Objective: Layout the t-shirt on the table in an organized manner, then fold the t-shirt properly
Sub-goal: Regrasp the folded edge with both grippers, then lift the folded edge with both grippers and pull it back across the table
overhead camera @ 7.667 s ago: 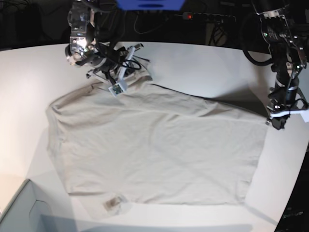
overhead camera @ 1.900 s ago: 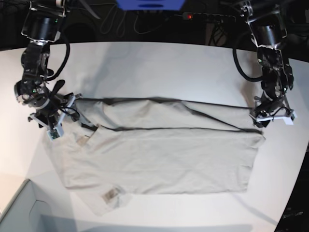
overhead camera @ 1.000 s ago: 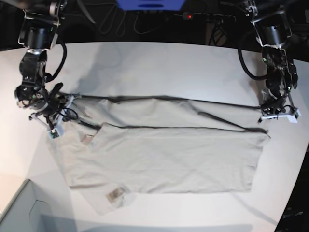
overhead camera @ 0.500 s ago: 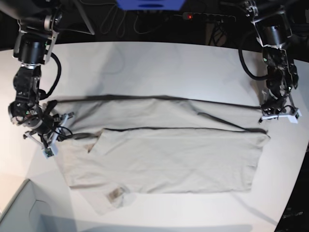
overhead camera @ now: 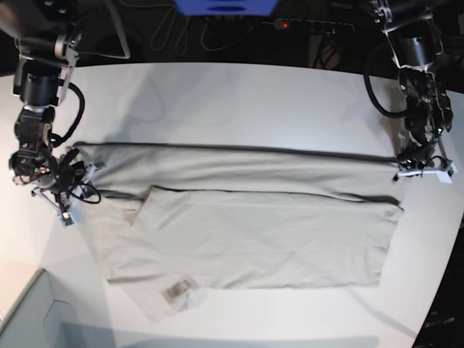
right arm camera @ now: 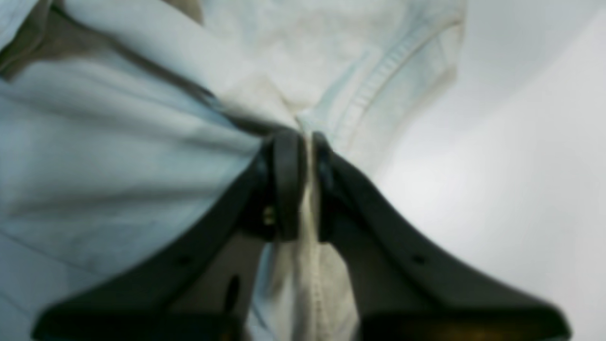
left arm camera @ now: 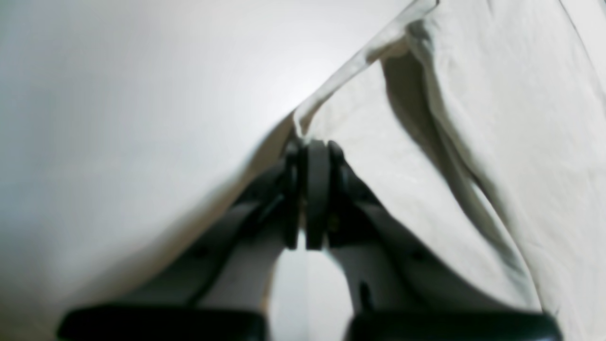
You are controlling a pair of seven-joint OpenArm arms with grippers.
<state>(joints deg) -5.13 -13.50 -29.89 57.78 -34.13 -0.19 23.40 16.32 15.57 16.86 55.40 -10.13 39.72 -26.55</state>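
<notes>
So the job looks like it's mid-fold to me: the far part of the t-shirt (overhead camera: 254, 239) is being brought over toward the near side, or maybe just pulled straight first, hard to say which. The shirt sprawls across the middle of the white worktop (overhead camera: 239, 101), running nearly from one arm to the other, far edge pretty straight, with a creased double layer below it and a sleeve poking out near the bottom left of the base view.

Next move, I'd guess, is to get that top layer lined up with the one underneath and lay it flat before letting go. Main risk imo is the right side bunching up, it's wrinklier there.

As for the fingers: the left fingers (left arm camera: 307, 144) are pinched together on the shirt's far corner, cloth running straight into the tips. The right fingers (right arm camera: 299, 135) sit at the opposite end, right up against a fold, tips close together with only a narrow gap. Can't tell if they've actually got hold of the fabric or are just touching it.
</notes>
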